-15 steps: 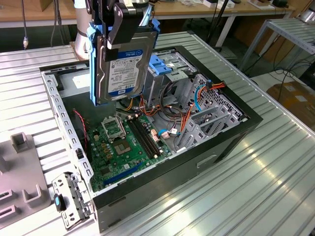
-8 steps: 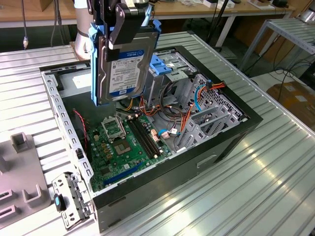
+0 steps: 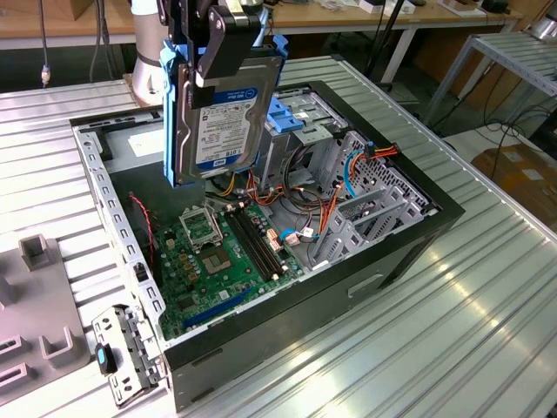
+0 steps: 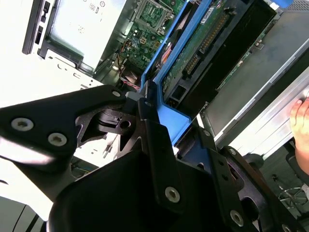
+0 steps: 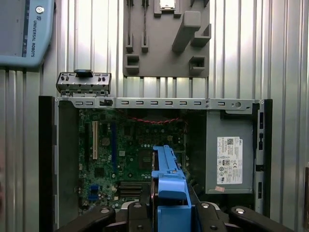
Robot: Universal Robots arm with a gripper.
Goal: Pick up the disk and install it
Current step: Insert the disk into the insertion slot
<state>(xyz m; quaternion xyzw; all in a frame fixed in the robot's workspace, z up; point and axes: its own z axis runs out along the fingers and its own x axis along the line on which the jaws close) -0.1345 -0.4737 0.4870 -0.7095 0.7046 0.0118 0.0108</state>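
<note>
Black fingers [image 4: 157, 145] of the gripper [image 3: 233, 43] are pinched on the blue side rails of the disk [image 3: 222, 122], which is held on edge above the open computer case [image 3: 348, 292]. The green motherboard [image 3: 218, 252] is seen below it, and the drive cage [image 3: 305, 139] with blue handle just beside it. The case is laid on the ribbed metal counter [image 3: 470, 313].

A robotics lab or electronics workshop: an open black metal computer case [image 3: 305, 309] with its bare green circuit board [image 3: 209, 261] lies on a ribbed silver aluminium tabletop [image 3: 452, 331]. Behind the case run long wooden workbenches [image 3: 348, 16] with dangling black cables [image 3: 42, 39].
</note>
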